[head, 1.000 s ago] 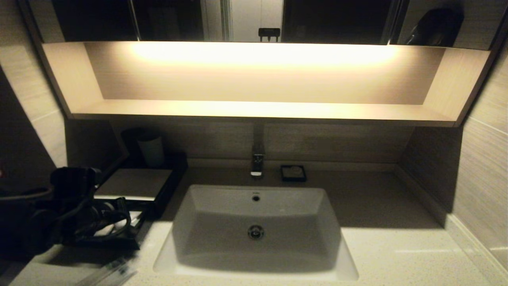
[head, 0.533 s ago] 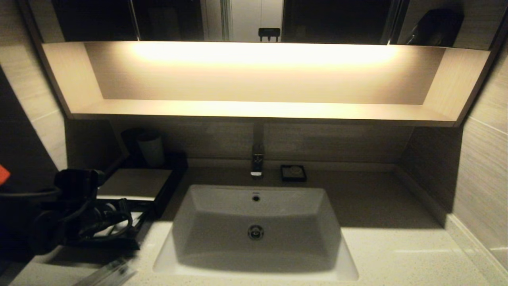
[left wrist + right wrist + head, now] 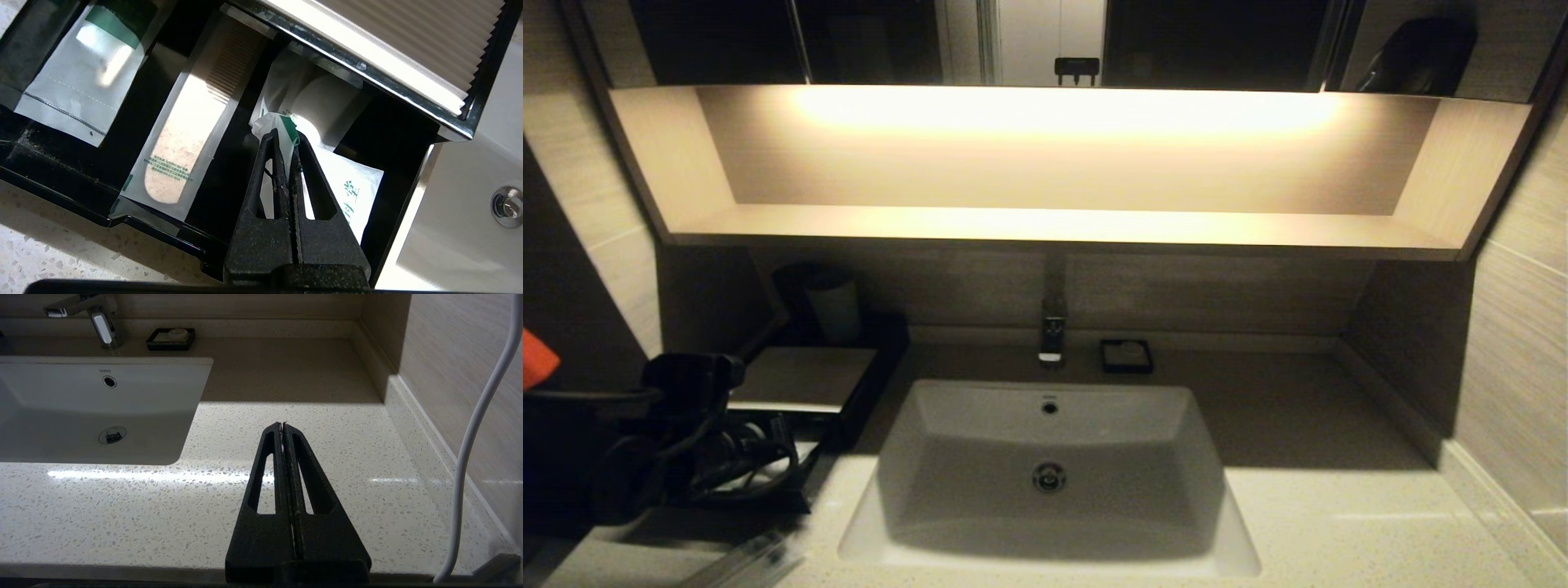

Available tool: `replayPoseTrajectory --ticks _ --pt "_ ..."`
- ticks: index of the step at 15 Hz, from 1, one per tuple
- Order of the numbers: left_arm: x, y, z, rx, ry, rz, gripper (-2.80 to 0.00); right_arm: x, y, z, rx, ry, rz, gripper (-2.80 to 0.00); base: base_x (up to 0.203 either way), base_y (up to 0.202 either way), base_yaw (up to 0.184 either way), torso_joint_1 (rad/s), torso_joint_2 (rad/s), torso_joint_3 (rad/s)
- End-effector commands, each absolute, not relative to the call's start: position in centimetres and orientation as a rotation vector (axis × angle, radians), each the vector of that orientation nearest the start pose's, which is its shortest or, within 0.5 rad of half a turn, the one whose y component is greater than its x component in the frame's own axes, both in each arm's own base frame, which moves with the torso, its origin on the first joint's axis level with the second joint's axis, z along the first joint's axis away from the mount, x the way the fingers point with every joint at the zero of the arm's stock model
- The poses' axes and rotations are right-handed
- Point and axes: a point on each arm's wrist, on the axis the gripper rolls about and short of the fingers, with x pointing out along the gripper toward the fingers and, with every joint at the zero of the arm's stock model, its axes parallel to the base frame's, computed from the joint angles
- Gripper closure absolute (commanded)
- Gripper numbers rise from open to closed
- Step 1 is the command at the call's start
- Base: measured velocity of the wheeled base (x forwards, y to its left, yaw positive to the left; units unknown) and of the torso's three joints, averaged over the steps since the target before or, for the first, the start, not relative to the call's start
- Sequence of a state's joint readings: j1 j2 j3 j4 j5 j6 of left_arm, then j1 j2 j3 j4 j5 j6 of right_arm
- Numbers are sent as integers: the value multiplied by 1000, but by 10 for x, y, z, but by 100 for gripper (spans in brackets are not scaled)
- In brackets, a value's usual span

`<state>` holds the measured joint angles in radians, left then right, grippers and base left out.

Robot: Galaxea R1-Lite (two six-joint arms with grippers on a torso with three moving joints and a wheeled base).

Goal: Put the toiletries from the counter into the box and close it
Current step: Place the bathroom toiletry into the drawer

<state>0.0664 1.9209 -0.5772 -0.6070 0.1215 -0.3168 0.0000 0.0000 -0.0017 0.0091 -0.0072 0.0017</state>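
**Left gripper pinches a packet over the open drawer**

Head view: the black box (image 3: 805,377) sits on the speckled counter (image 3: 1339,523) at about nine o'clock from the white sink basin (image 3: 1049,474), its beige top panel showing. The left gripper (image 3: 768,449) hangs over the pulled-out drawer at the box's near side; dark cabling hides the fingertips here. A pale cup (image 3: 833,306) stands behind the box, at about twelve o'clock from it. A small black dish (image 3: 1126,356) lies just beside the tap (image 3: 1052,339), at its three o'clock.

Left wrist view: the left gripper (image 3: 286,141) has its fingers pressed together on the crumpled green-and-white top edge of a toiletry packet (image 3: 347,183). The packet hangs from the tips and lies in the drawer (image 3: 81,204) compartment under the gripper, partly over another white packet (image 3: 322,102). A packed comb (image 3: 188,134) fills the middle compartment, and a white sachet with a green band (image 3: 77,85) lies in the far one. The ribbed top panel (image 3: 408,53) overhangs the drawer's back.

Right wrist view: the right gripper (image 3: 283,424) hovers above bare counter (image 3: 122,506), fingers together and holding nothing, well apart from the box. A white cable (image 3: 478,416) runs down along the wall.
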Motion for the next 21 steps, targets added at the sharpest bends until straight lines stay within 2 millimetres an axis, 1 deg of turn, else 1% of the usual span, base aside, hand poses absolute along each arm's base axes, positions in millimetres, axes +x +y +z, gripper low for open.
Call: replayPoseTrajectory --ticks 1,2,3,8,15,20,21 --pt "291 22 59 -283 701 297 0 -23 0 75 2 8 -8 0 0 0 0 0 0 0" --pt "292 22 59 -284 700 298 0 -23 0 75 2 8 -8 0 0 0 0 0 0 0" --pt "291 22 60 -283 700 296 -280 -23 0 75 2 8 -8 0 0 0 0 0 0 0" --pt "290 22 65 -286 681 295 -280 -23 0 75 2 8 -8 0 0 0 0 0 0 0" --pt "278 22 90 -294 608 286 -280 -23 0 75 2 8 -8 0 0 0 0 0 0 0" --pt "277 21 93 -294 597 280 -280 -23 0 75 2 8 -8 0 0 0 0 0 0 0" --pt "276 18 94 -291 594 270 -280 -23 0 75 2 8 -7 0 0 0 0 0 0 0"
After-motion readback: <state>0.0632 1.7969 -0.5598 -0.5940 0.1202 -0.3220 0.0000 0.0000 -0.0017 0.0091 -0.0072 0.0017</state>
